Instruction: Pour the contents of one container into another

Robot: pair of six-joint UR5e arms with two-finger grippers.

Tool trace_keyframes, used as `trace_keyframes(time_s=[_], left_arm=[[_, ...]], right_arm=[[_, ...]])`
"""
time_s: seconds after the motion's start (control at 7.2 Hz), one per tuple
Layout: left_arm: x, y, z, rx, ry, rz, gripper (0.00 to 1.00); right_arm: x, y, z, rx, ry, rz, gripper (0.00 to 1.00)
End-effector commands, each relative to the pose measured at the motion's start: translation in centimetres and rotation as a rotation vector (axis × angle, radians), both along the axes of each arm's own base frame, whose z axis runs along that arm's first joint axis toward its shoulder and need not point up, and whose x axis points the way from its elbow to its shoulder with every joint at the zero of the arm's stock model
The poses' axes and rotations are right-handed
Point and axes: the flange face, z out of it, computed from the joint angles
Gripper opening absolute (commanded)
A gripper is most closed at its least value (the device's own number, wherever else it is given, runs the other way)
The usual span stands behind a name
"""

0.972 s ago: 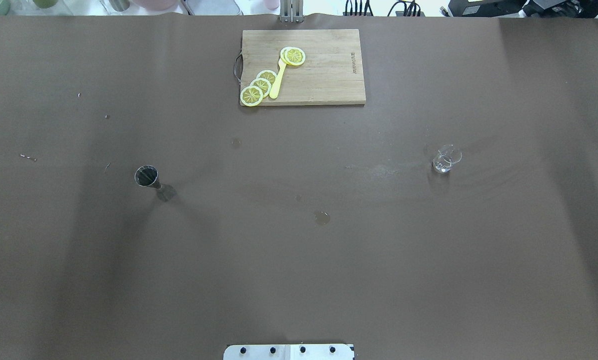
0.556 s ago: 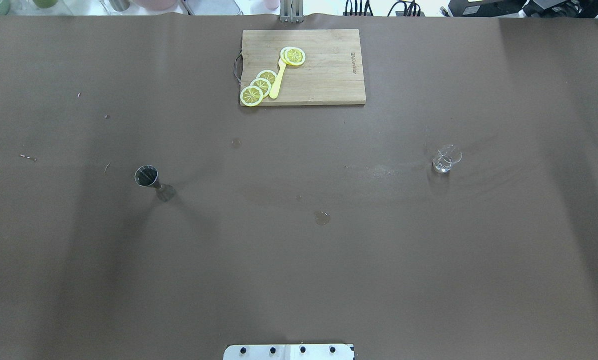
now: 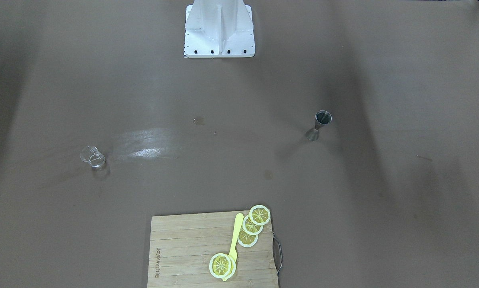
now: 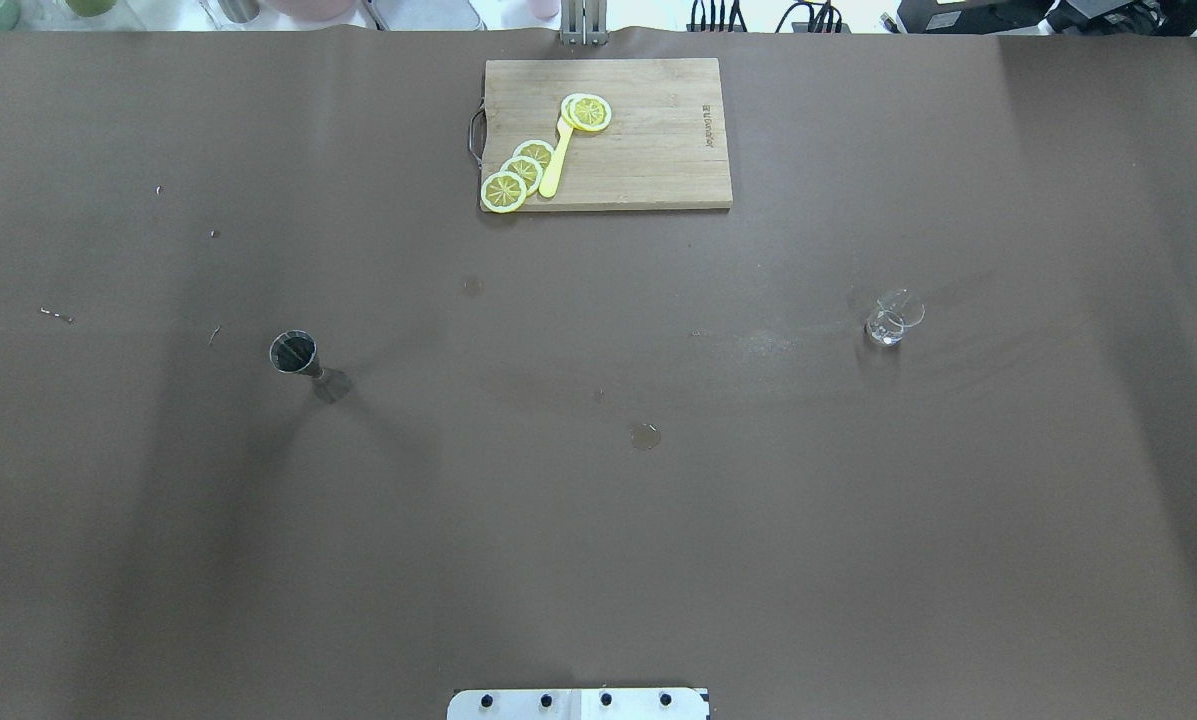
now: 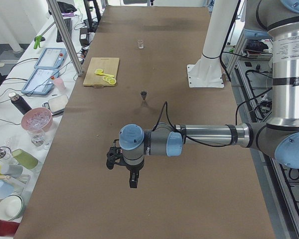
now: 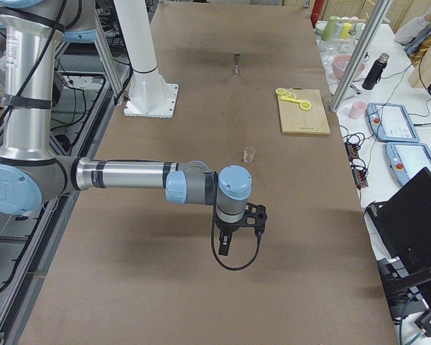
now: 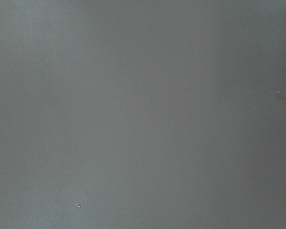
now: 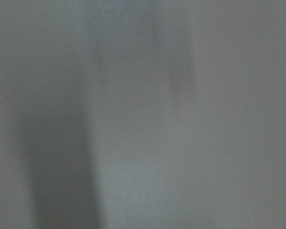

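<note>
The clear glass cup (image 4: pixel 890 318) stands upright on the brown table at the right; it also shows in the front view (image 3: pixel 92 157). The grey steel jigger (image 4: pixel 298 356) stands upright at the left, far from the cup, and appears again across the table (image 3: pixel 319 125). Neither gripper shows in the overhead or front view. My left gripper (image 5: pixel 132 180) hangs over bare table well short of the jigger (image 5: pixel 143 94). My right gripper (image 6: pixel 224 248) hangs over bare table short of the cup (image 6: pixel 249 153). I cannot tell whether either is open or shut. Both wrist views show only blurred table.
A wooden cutting board (image 4: pixel 648 150) lies at the far middle of the table with lemon slices (image 4: pixel 518 172) and a yellow utensil (image 4: pixel 556 160) on it. Small wet marks (image 4: pixel 644 436) dot the table's middle. The robot's white base (image 3: pixel 219 28) stands at the near edge.
</note>
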Motion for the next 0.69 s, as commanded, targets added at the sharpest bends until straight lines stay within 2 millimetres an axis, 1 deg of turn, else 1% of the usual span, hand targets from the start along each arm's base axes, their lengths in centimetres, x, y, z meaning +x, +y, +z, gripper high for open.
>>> trace_keyframes(time_s=[0.0,0.42,0.56], left_arm=[[-0.03,0.05,-0.18,-0.003,0.004,-0.008,0.99],[0.01,-0.1,-0.22,-0.002,0.001,-0.007,0.99],[0.0,-0.35,-0.58,0.006,0.001,-0.007,0.99]], right_arm=[[0.0,0.1,0.11,-0.003,-0.001,0.0,1.0],[-0.02,0.08,-0.05,0.0,-0.003,0.0,1.0],[0.0,0.09,0.04,0.0,-0.001,-0.001,1.0]])
